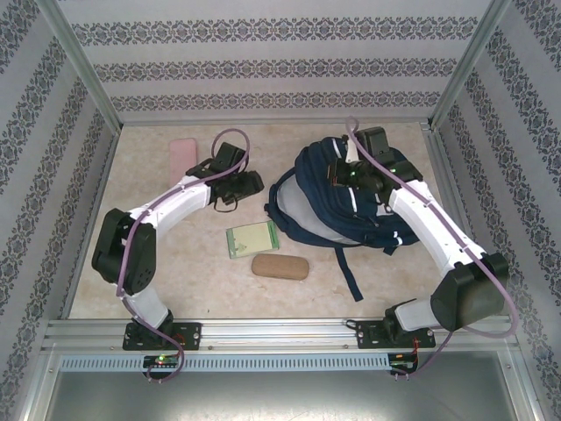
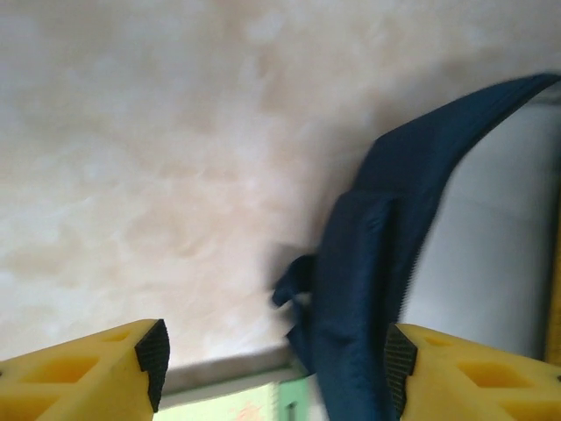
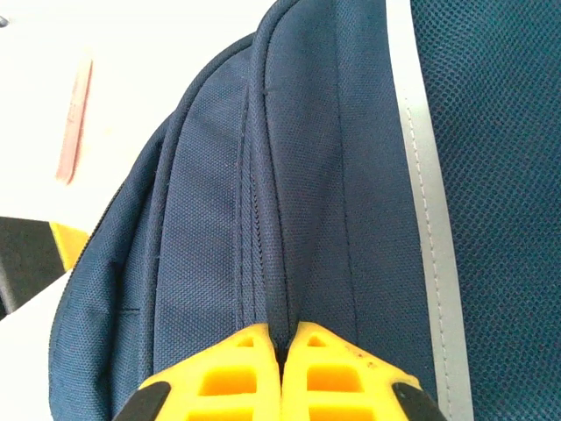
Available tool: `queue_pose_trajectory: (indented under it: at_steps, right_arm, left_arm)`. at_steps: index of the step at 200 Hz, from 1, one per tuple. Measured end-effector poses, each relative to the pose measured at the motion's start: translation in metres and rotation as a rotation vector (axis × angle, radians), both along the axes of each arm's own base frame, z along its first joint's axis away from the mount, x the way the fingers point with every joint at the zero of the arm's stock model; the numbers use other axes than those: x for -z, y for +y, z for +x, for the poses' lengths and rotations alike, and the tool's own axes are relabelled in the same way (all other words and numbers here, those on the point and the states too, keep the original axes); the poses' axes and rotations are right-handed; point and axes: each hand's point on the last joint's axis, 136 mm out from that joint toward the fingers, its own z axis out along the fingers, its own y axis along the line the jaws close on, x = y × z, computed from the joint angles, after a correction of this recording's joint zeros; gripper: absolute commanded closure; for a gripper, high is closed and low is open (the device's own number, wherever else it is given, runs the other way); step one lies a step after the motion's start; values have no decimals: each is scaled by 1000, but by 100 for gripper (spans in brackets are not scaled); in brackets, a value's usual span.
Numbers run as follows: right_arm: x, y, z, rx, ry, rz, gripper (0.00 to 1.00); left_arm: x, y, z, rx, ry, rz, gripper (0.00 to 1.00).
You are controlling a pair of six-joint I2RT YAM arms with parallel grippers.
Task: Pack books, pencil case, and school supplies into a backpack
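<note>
Navy backpack seam pinched tight by R gripper. L gripper jaws apart, empty. Green notebook print too small to read.

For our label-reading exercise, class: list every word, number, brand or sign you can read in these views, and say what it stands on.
No text can be read anywhere.
On the pale green notebook: any cover print is too small to read.
On the backpack: no legible label or logo, just navy fabric and a pale stripe.
On the brown pencil case: no print visible.
</note>
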Motion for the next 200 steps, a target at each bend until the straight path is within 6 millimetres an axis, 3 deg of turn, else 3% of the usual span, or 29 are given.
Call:
queue_pose_trajectory:
  at_steps: [23, 54, 83, 113, 151, 200]
  right_arm:
    - [7, 14, -8, -33, -7, -56, 61]
    - [8, 44, -24, -101, -32, -106, 54]
    - [17, 83, -48, -192, -16, -103, 52]
    - [62, 124, -67, -261, 97, -89, 50]
    - [127, 143, -81, -267, 273, -80, 48]
    - [163, 155, -86, -245, 378, -28, 47]
  left_arm:
    - [19, 9, -27, 10, 67, 18, 41]
    - [34, 22, -58, 6, 120, 29, 44]
    - [43, 31, -84, 2, 161, 24, 45]
    - [56, 38, -101, -6, 202, 33, 49]
    - [72, 45, -117, -9, 251, 54, 59]
    - [92, 53, -133, -9, 305, 79, 70]
